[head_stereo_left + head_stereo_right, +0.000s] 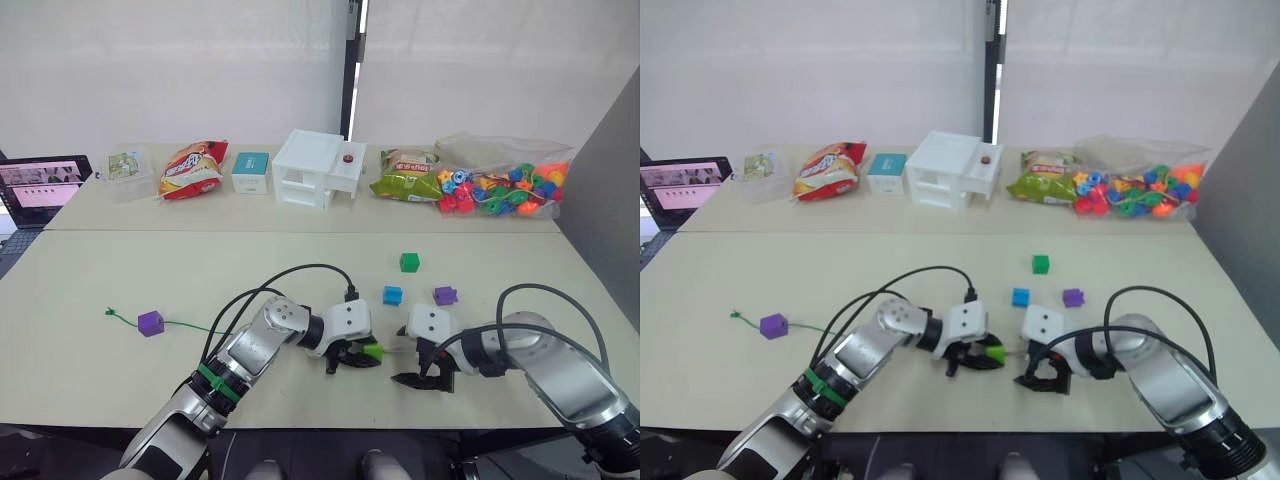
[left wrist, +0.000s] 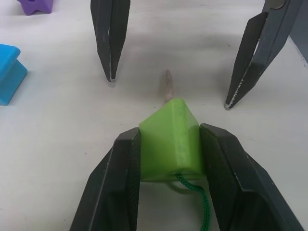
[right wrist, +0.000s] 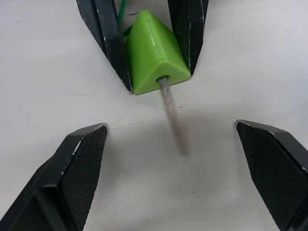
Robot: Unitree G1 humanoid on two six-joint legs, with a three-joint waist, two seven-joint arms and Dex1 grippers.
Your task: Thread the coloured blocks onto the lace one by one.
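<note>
The left pincer [image 2: 168, 159] clamps the lime-green wedge [image 2: 171, 141] steady just above the worktop [image 1: 120, 380] so the lace [image 3: 173, 115] tip, poking through it, points between the wide-open fingers of the right pincer [image 3: 175, 159], apparently ready to pull it.

Lime wedge [image 2: 171, 139], green lace [image 2: 195, 204] w/ grey tip [image 3: 173, 118].

Looks like a robotics lab or test room, not anyone's home. Two plain beige tabletops [image 1: 90, 300] are pushed together against bare white walls. Along the back sits a staged row of props: a red snack bag [image 1: 193, 168], a white drawer unit [image 1: 317, 168], a clear bag of multicoloured beads [image 1: 503, 187]. An open laptop [image 1: 42, 186] sits off to the left.
</note>
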